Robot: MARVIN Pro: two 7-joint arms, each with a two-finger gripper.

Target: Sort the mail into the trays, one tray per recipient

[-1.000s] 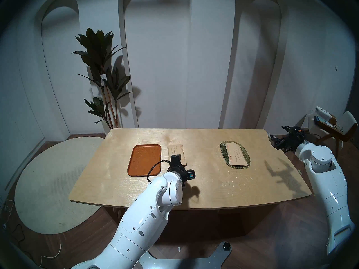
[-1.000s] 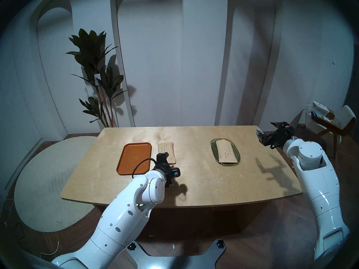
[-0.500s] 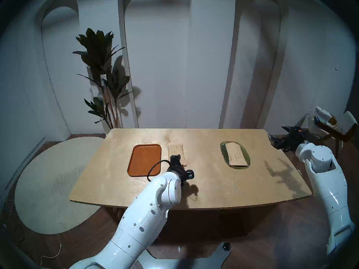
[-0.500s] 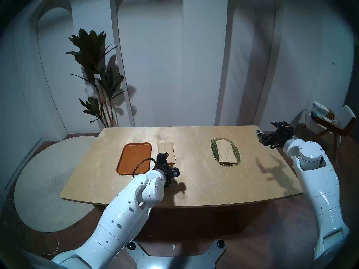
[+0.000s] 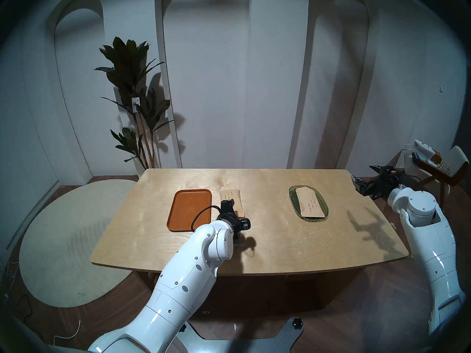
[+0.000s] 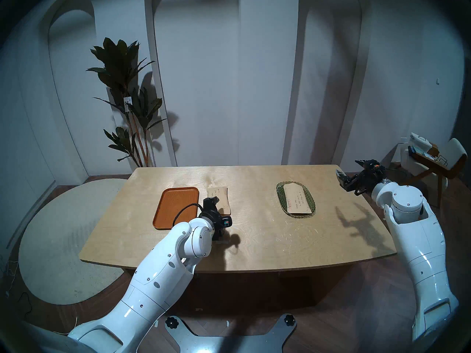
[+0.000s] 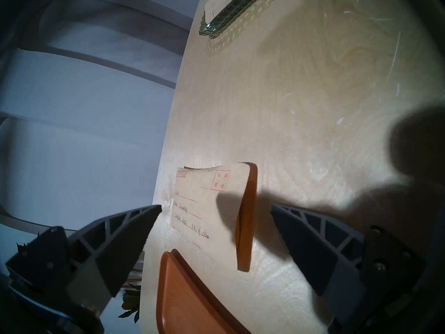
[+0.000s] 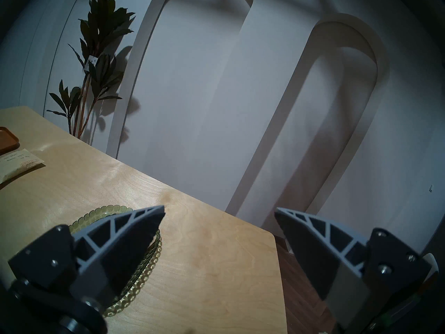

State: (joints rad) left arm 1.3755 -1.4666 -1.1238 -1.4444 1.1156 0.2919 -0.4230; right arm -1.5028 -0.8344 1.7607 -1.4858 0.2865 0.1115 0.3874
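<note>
One tan envelope (image 5: 230, 195) lies flat on the table just right of the orange-brown wooden tray (image 5: 190, 209), which holds nothing. In the left wrist view this envelope (image 7: 204, 201) shows handwritten lines and red marks, and its short near end curls up. My left gripper (image 7: 216, 207) hangs open over the envelope's near end (image 5: 227, 204), fingers either side, holding nothing. A second envelope (image 5: 309, 203), with a pointed end, lies in the green glass dish (image 5: 292, 199). My right gripper (image 5: 364, 173) is open and empty off the table's far right corner (image 8: 219, 209).
The wooden table (image 5: 280, 243) has a scratched patch at its front right. A potted plant (image 5: 132, 102) stands behind the far left corner, and a round rug (image 5: 63, 243) lies on the floor at left. A chair with boxes (image 5: 433, 164) stands beyond my right arm.
My left arm has moved a little forward and left, bringing its open gripper further over the envelope by the wooden tray. The right arm and both envelopes have not moved.
</note>
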